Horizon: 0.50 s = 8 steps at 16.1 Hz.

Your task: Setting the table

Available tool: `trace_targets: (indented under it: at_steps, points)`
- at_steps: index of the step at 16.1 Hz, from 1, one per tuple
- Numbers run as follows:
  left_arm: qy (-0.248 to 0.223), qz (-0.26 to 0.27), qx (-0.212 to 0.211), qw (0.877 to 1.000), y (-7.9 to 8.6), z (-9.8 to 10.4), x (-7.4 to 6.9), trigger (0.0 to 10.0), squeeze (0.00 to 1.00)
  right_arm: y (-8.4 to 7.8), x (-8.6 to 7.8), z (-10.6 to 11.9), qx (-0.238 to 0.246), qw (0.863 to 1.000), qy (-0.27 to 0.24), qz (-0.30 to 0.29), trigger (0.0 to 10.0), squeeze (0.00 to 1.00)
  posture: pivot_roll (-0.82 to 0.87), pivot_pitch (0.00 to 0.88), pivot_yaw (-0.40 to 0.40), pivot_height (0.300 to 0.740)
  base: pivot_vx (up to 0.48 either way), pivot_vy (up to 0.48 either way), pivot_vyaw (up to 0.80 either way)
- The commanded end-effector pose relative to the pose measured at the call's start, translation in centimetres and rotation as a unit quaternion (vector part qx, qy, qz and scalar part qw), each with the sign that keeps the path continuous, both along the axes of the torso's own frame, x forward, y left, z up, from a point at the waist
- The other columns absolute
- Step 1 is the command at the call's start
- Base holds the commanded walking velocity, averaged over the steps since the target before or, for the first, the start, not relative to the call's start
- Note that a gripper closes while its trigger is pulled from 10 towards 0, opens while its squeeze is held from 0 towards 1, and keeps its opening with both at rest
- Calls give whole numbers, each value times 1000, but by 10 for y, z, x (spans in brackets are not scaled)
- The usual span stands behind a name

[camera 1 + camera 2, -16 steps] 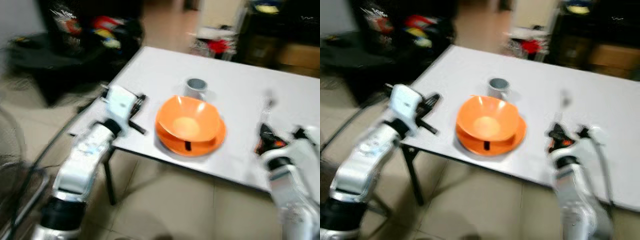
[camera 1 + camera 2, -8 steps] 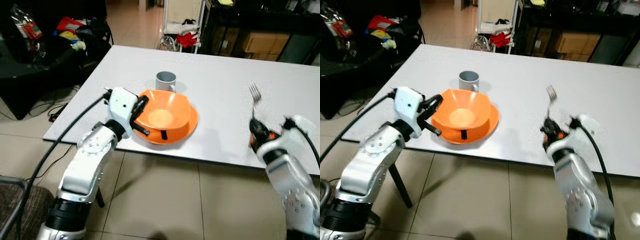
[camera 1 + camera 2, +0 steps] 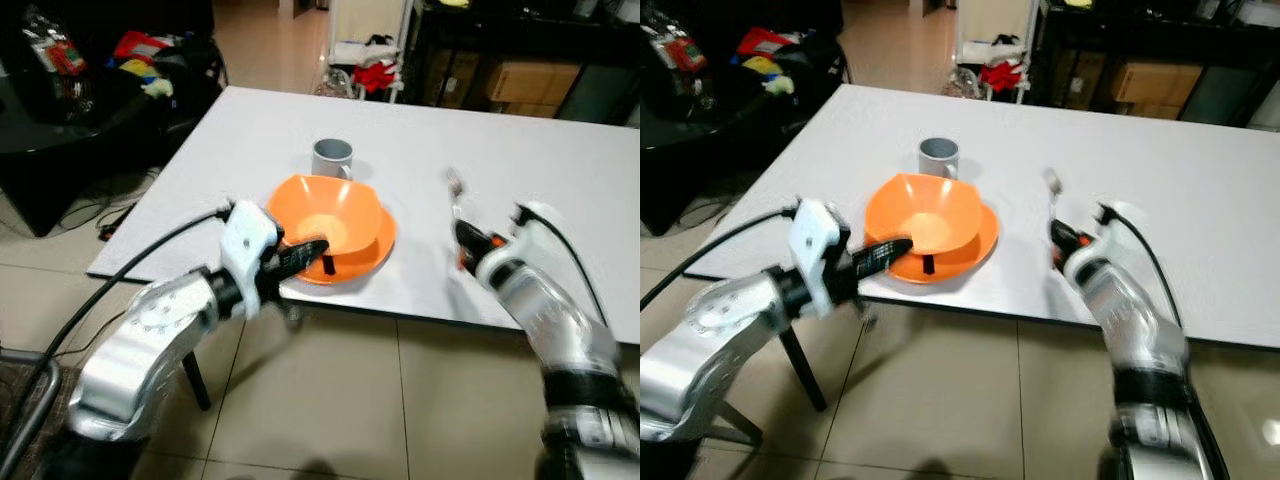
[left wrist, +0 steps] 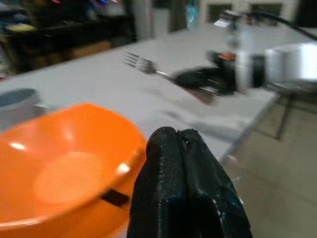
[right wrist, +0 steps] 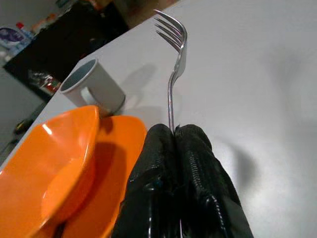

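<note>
right gripper has its fingers pinched on the fork handle, prongs aimed away from the robot, hovering over the surface just right of the orange bowl on its plate. left gripper is moving, closed and empty, above the bowl's near rim.

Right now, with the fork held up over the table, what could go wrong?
The right gripper pinches the fork partway along its thin handle, so it may twist or slip. The left gripper is moving above the near rim of the orange bowl, which sits tilted on the orange plate near the table edge; a nudge could tip it. The grey mug stands just behind.
</note>
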<state>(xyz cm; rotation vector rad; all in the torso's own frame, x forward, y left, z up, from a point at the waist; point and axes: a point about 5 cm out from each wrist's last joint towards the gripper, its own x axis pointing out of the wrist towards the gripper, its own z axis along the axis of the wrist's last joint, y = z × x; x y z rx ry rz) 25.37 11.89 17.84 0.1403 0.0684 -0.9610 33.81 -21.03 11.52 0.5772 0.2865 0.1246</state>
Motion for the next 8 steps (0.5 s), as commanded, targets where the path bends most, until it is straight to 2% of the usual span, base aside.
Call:
trace_targets:
  at_steps: [1,3,8]
  points:
    - [5,-14,7,1000,-2,0,-4,10000,0,-4,3,-5,-4,1000,5,-8,10000,0,87,0,-26,740,0,0,0]
    - [9,-16,17,1000,0,-2,-8,10000,0,-4,7,-12,16,1000,16,-11,10000,0,95,0,-25,740,0,0,0]
    - [21,-23,23,999,1,-1,-13,10000,0,-2,8,-28,21,999,36,-11,10000,0,104,0,-23,740,0,0,0]
